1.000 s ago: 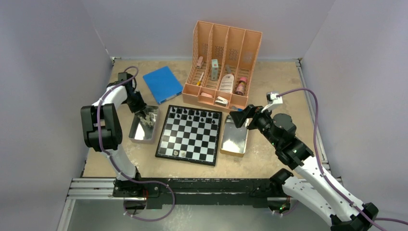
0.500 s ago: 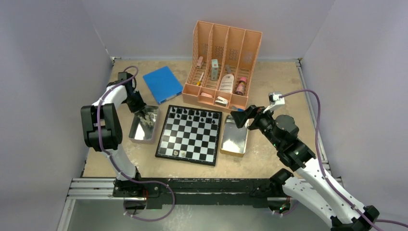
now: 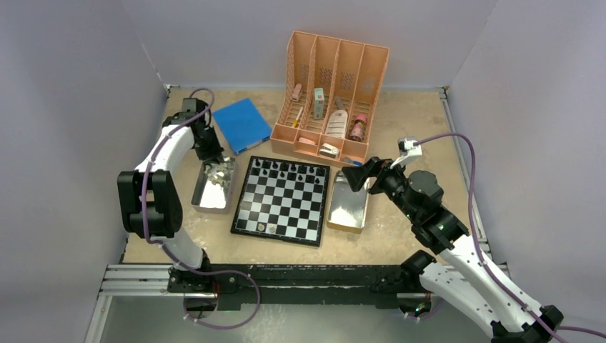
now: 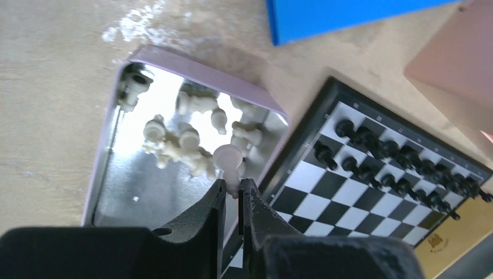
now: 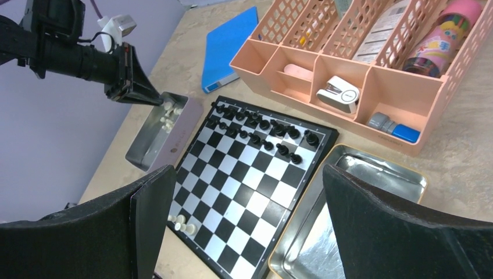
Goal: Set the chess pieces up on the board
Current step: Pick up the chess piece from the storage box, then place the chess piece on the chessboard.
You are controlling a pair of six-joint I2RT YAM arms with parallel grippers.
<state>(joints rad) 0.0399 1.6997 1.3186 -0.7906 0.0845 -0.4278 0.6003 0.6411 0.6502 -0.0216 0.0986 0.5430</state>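
Observation:
The board (image 3: 282, 200) lies mid-table, with black pieces (image 3: 289, 170) on its two far rows and a few white pieces (image 3: 268, 228) on its near edge. My left gripper (image 3: 211, 158) hangs over the far end of the left metal tray (image 3: 202, 204). In the left wrist view it (image 4: 232, 186) is shut on a white pawn (image 4: 228, 160), above several loose white pieces (image 4: 174, 142) in the tray (image 4: 192, 67). My right gripper (image 3: 355, 176) is open and empty over the far end of the right tray (image 3: 349, 207), beside the board (image 5: 250, 168).
A peach organizer (image 3: 332, 93) with bottles and small items stands behind the board. A flat blue book (image 3: 241, 125) lies at the back left, close to the left arm. Grey walls close in the table on three sides.
My left arm has lifted, and its gripper has risen from the tray with a white pawn in it. The right arm has hardly moved.

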